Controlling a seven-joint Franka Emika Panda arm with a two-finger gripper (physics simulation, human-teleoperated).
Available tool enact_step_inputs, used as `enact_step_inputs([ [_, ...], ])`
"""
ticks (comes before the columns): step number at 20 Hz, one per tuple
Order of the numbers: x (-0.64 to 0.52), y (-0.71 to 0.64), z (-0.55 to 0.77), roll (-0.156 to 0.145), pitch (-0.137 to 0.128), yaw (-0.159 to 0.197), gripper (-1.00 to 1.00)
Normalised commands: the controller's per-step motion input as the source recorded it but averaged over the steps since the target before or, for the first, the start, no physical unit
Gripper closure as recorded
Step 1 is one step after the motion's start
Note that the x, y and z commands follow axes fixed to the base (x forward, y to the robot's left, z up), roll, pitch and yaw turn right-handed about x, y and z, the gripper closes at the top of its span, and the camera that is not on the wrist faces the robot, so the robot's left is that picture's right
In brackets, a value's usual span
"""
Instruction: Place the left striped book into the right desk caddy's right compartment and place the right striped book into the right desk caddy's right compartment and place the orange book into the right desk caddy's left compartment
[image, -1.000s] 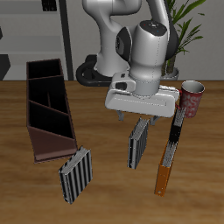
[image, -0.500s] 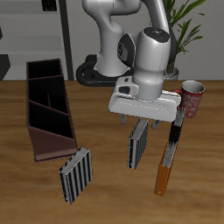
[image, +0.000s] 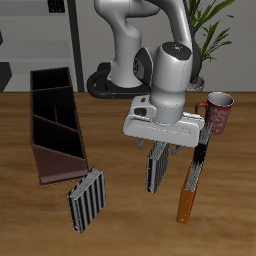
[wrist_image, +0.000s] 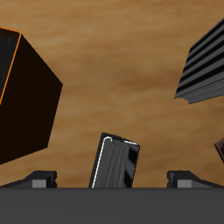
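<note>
Going across the exterior view: desk caddy (image: 55, 125) at the far left, left striped book (image: 86, 199) leaning just off its front corner, then gripper (image: 160, 146) open, hovering directly over the right striped book (image: 158, 167), whose long axis runs front-to-back; orange book (image: 192, 175) just beside. Wrist view adds that the right striped book (wrist_image: 116, 161) sits centred between the spread fingers, not touched; exterior hides that.
</note>
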Motion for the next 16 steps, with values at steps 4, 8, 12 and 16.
enact_step_inputs([
  [4, 0.06, -0.02, -0.20, 0.008, 0.035, -0.009, -1.00],
  [8, 0.06, 0.00, -0.17, 0.022, 0.037, -0.007, -1.00],
  [12, 0.04, -0.06, -0.14, -0.009, 0.026, -0.005, 1.00],
  [16, -0.01, -0.07, 0.06, 0.007, -0.002, -0.009, 1.00],
])
